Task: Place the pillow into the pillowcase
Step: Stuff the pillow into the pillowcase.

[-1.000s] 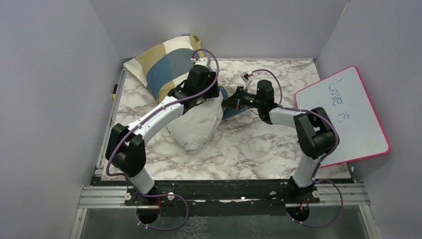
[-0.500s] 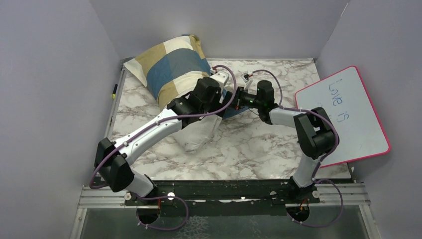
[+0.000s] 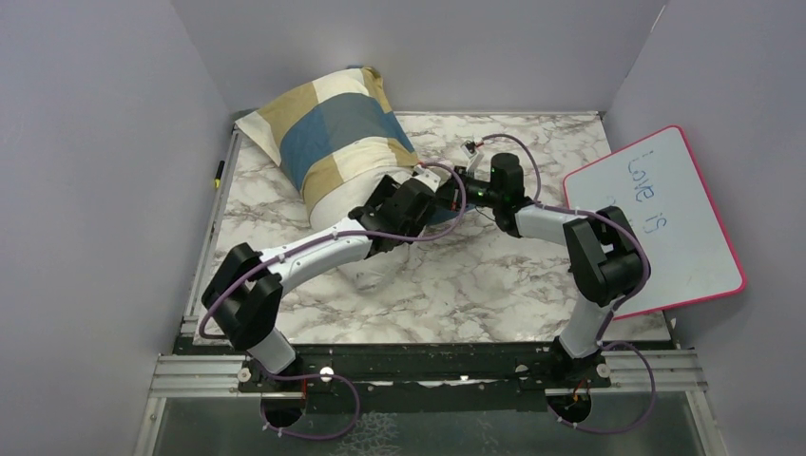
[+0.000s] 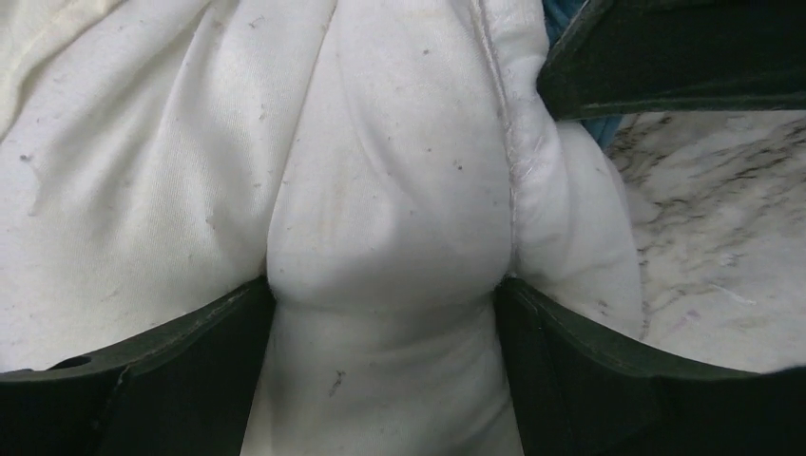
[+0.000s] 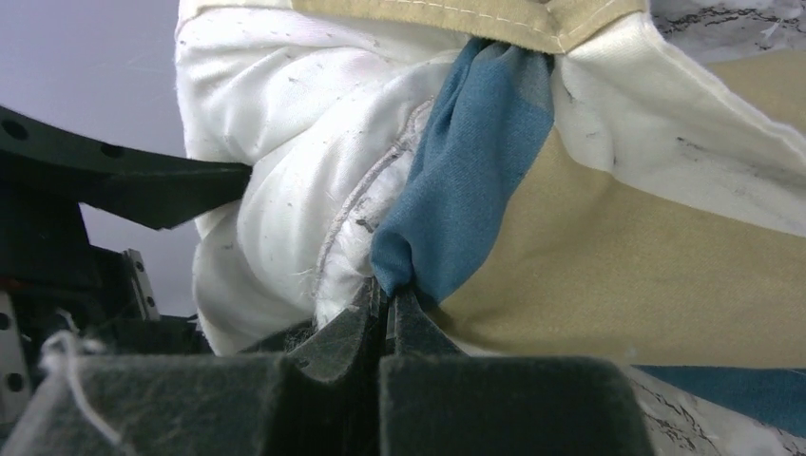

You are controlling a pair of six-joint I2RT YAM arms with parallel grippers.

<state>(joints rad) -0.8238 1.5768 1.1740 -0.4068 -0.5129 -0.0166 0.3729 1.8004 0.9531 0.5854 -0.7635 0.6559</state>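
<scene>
Left wrist view: the left gripper [image 4: 385, 294] has spread its jaws wide and now straddles a bulge of the pillow [image 4: 380, 161], pressing on it, not pinching; the right gripper [image 5: 385, 309] stays clamped on the pillowcase [image 5: 466, 180] hem; the pillow lies partly sheathed on the marble table [image 3: 494, 275], so stuffing likely goes on.

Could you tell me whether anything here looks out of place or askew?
The whiteboard lies tilted, reaching past the table edge. The pillow is only partly inside the pillowcase; its white end bulges out, speckled with dark lint.
</scene>
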